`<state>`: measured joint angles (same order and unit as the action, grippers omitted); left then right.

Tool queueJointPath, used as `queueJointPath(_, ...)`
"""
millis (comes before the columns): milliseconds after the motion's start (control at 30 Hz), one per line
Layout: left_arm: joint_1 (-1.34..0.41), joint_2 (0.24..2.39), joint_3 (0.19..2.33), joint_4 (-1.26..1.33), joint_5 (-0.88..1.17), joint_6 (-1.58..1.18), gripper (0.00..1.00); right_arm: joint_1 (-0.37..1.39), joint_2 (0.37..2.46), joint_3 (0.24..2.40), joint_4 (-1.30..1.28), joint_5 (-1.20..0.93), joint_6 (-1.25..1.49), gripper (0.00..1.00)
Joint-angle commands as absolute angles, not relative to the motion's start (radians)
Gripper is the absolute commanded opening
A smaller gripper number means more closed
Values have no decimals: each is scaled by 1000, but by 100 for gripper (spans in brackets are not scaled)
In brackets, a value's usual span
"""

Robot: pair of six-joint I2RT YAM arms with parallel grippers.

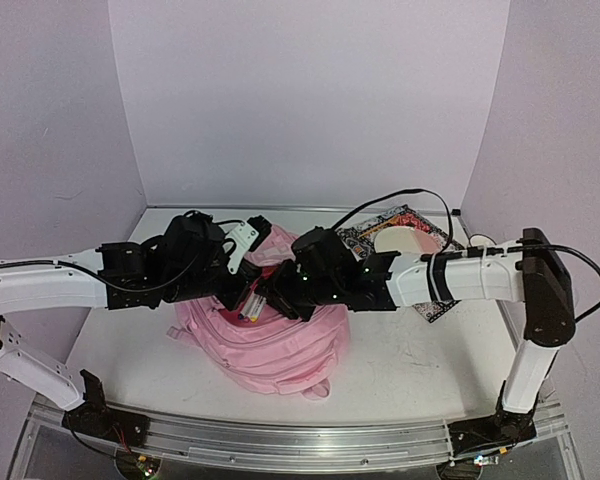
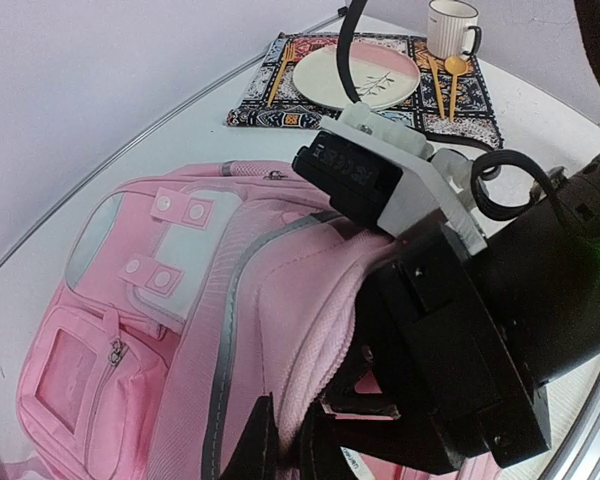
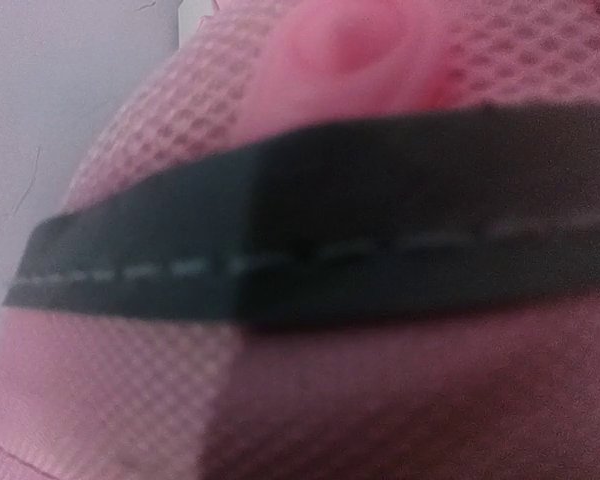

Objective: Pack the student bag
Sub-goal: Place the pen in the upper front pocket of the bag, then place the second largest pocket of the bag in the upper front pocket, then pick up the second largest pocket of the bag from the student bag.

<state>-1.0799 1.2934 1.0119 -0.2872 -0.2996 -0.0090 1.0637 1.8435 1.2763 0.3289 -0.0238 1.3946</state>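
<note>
A: Where is the bag (image 1: 280, 345)?

B: Mid-table (image 1: 420, 370), standing slumped, open mouth up. Both arms meet over its far, top edge.

A: So which step is this?

B: I judge it the filling one: the mouth is already open and a pack is being put in. The left gripper (image 1: 243, 300) sits at the zip edge, and the right gripper (image 1: 272, 298) is pushed against the fabric just beside it.

A: Spread, or pinching?

B: I cannot tell for either. The left wrist view shows dark fingers low down with pink cloth around them, no clear gap. The right wrist view is only blurred pink mesh (image 3: 130, 380) and a black band (image 3: 310, 215), no fingers.

A: What does the next move call for?

B: One side holding the edge while the other eases the pack in, slowly; soft cloth slips.

A: Anything else about?

B: A mat (image 2: 280, 105) at the far right, well apart, with a plate (image 2: 355, 80), a cup (image 2: 452, 28) and a spoon (image 2: 455, 68). What crowds things is the arms themselves, nearly touching.
</note>
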Motion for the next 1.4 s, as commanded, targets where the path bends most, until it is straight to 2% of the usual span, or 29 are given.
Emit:
queueJointPath(0, -1089, 1251, 1052, -162, -272, -15, 0, 1061, 1819, 1315, 268, 40, 1358, 45)
queueJointPath(133, -1089, 1257, 1051, -162, -272, -15, 0, 1067, 1757, 1279, 229, 56, 1323, 56)
queueJointPath(300, -1090, 1279, 1051, -163, -271, -14, 0, 1076, 1671, 1208, 214, 59, 1264, 59)
queueJointPath(500, -1089, 1308, 1057, -167, -232, -24, 0, 1083, 1514, 1069, 211, 125, 1203, 76)
queueJointPath(667, -1090, 1334, 1065, -172, -155, -2, 1, 1082, 1408, 970, 211, 168, 1178, 83)
queueJointPath(967, -1092, 1374, 1148, -290, -159, -75, 38, 1080, 1386, 954, 209, 205, 1106, 95)
queueJointPath(1167, -1091, 1327, 1091, -317, -244, -232, 49, 1046, 1466, 1008, 209, 169, 1068, 96)
queueJointPath(1367, -1085, 1214, 971, -333, -398, -314, 51, 1014, 1545, 1053, 210, 113, 1029, 93)
